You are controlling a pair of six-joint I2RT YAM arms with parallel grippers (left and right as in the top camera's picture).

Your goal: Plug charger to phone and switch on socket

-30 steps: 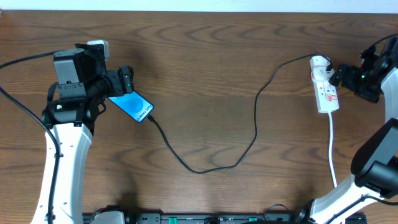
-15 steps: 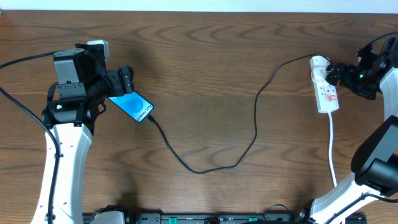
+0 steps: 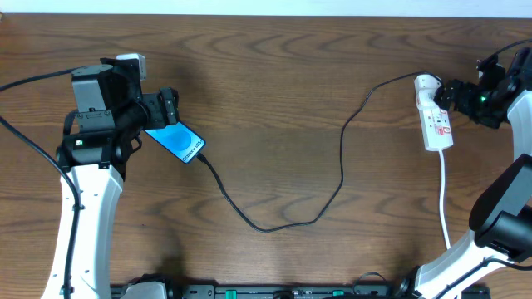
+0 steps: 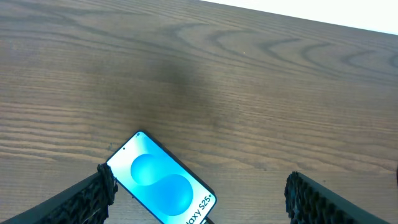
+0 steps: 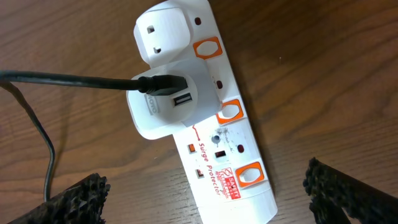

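Blue phone [image 4: 163,183], cut off below in left wrist view; left end effector [image 4: 200,185] and right end effector [image 5: 205,180] both spread.

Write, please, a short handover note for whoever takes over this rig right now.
Left pincer: open, high above the phone, which lies flat on the table at its left side.
Right pincer: open, poised over the socket at far right.
Charger: runs from the white adapter in the socket to the phone's lower end; looks plugged in, though the joint is too small to confirm.
To do: press the orange switch beside the adapter; its state cannot be read here.
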